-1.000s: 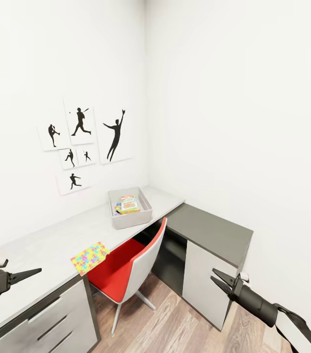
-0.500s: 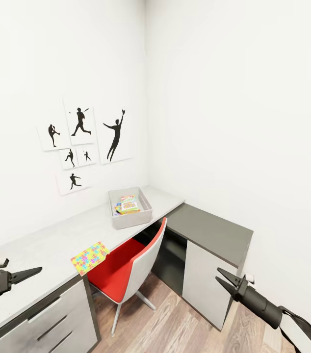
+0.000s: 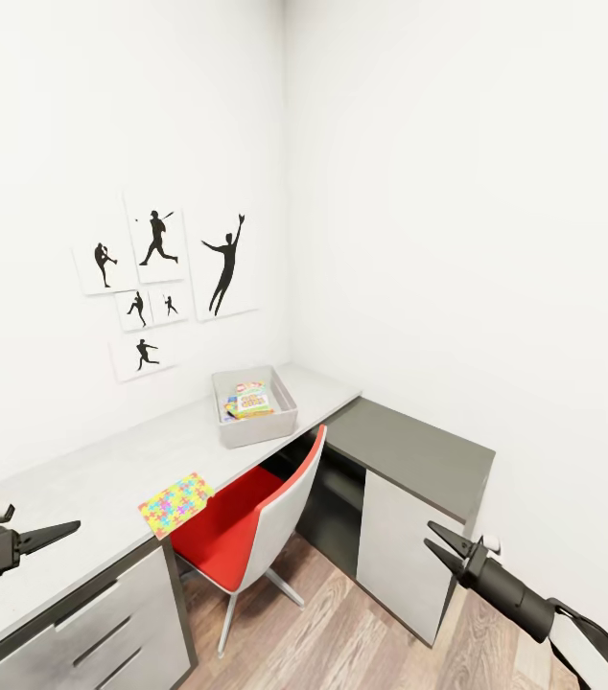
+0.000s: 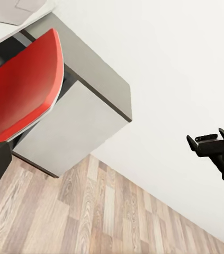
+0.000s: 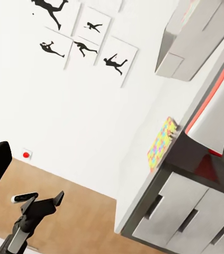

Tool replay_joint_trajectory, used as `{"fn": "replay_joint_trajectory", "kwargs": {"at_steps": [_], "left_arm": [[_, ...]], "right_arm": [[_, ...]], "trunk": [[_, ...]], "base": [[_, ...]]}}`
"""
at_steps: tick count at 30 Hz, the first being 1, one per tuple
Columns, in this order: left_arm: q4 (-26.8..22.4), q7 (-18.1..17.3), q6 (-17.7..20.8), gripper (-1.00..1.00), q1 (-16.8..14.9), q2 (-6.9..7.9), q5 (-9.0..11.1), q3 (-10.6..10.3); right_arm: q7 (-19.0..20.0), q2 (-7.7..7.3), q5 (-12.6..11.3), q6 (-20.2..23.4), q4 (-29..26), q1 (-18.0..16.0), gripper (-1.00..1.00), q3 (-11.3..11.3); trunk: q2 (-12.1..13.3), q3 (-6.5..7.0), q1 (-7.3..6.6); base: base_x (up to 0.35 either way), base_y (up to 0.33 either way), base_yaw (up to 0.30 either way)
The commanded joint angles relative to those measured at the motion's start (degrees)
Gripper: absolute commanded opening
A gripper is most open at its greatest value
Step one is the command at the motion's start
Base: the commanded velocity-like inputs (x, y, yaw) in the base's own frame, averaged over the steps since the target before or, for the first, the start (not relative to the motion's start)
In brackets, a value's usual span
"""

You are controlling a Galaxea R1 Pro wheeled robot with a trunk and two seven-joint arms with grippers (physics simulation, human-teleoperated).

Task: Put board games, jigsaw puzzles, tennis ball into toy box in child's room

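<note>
Head view shows the jigsaw puzzle (image 3: 175, 503) flat on the table (image 3: 74, 489), long axis toward two o'clock; toy box (image 3: 255, 406) beyond; both grippers' fingers apart, empty.

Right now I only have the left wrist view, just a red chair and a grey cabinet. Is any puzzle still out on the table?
Observer: Yes, one jigsaw puzzle lies flat at the table's front edge, beside the red chair.
Operator: Where's the toy box?
Observer: The toy box stands farther along the table, near the wall corner, with colourful game boxes inside.
Operator: Is my left end effector carrying anything?
Observer: No, the left end effector is open and empty.
</note>
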Motion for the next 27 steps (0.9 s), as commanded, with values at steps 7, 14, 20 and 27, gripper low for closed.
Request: {"fn": "replay_joint_trajectory", "kwargs": {"at_steps": [7,14,20,27], "left_arm": [[0.0,-0.2,0.6,1.0,0.0,-0.12,0.0,0.0],[0.0,-0.2,0.7,1.0,0.0,-0.15,0.0,0.0],[0.0,-0.2,0.7,1.0,0.0,-0.16,0.0,0.0],[0.0,-0.2,0.7,1.0,0.0,-0.16,0.1,0.0]], "right_arm": [[0.0,-0.04,-0.5,0.4,0.0,0.0,1.0,0.2],[-0.1,0.01,-0.5,0.4,0.0,0.0,1.0,0.2],[0.0,0.02,-0.4,0.5,0.0,0.0,1.0,0.2],[0.0,0.08,-0.4,0.5,0.0,0.0,1.0,0.2]], "trunk": [[0.0,-0.02,0.02],[0.0,-0.02,0.02],[0.0,-0.02,0.02],[0.0,-0.02,0.02]], "base": [[0.0,0.0,0.041],[0.0,-0.035,0.21],[0.0,-0.068,0.094],[0.0,-0.012,0.016]]}}
